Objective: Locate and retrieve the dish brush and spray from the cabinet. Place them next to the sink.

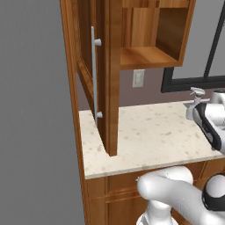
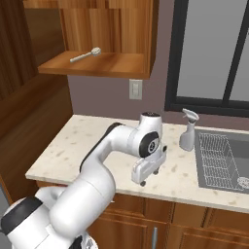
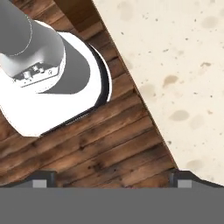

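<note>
Spray (image 2: 187,130): upright on the speckled counter (image 2: 87,146), right of centre in the right base view, just left of the sink (image 2: 228,163).
Dish brush (image 2: 85,55): lying on the open cabinet (image 2: 116,34) shelf, upper left.
Gripper (image 2: 144,180): fingers spread wide, empty, pointing down over the counter's front edge, mid-frame.

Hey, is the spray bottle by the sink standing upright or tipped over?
Upright. The spray bottle stands on its base on the counter just left of the sink, nozzle head at the top.
</note>
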